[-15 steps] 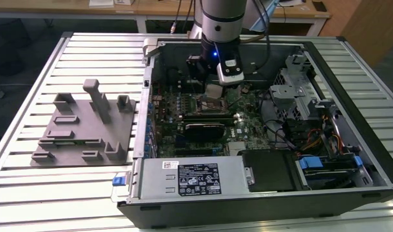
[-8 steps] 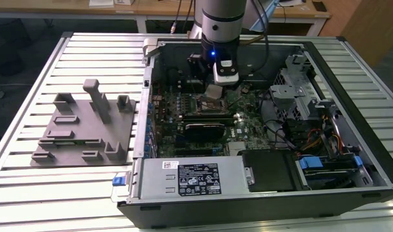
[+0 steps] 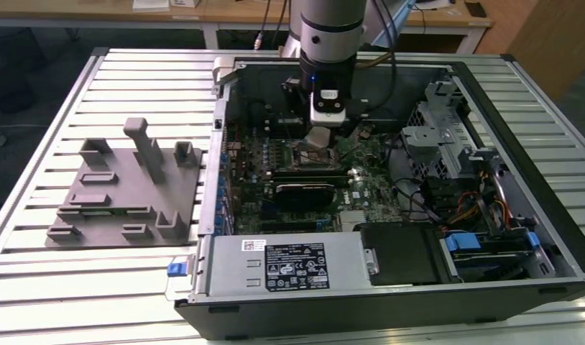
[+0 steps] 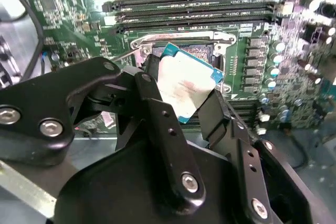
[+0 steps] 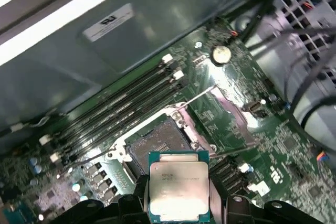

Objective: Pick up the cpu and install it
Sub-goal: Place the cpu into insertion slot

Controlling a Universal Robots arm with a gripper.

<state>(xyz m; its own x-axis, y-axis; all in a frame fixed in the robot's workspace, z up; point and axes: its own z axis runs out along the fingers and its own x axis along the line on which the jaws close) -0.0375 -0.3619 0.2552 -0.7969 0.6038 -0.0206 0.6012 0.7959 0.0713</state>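
The cpu (image 4: 185, 88) (image 5: 178, 187), a small square chip with a silvery top plate and teal rim, sits clamped between my black fingers (image 4: 157, 114). My gripper (image 4: 184, 108) (image 5: 178, 205) (image 3: 318, 135) is shut on it, hovering just above the open socket (image 5: 157, 142) (image 4: 202, 51) on the green motherboard (image 3: 355, 183). The socket's metal frame stands open with its lever (image 5: 197, 96) raised. In the exterior view the arm reaches down into the open computer case (image 3: 389, 180), over the board's upper middle.
Memory slots (image 5: 126, 108) run beside the socket. A black finned block (image 3: 305, 192) lies below the socket in the exterior view. Cables and drive cages (image 3: 455, 144) fill the case's right side. A grey fixture (image 3: 125, 190) stands on the slatted table (image 3: 43, 287) at the exterior view's left.
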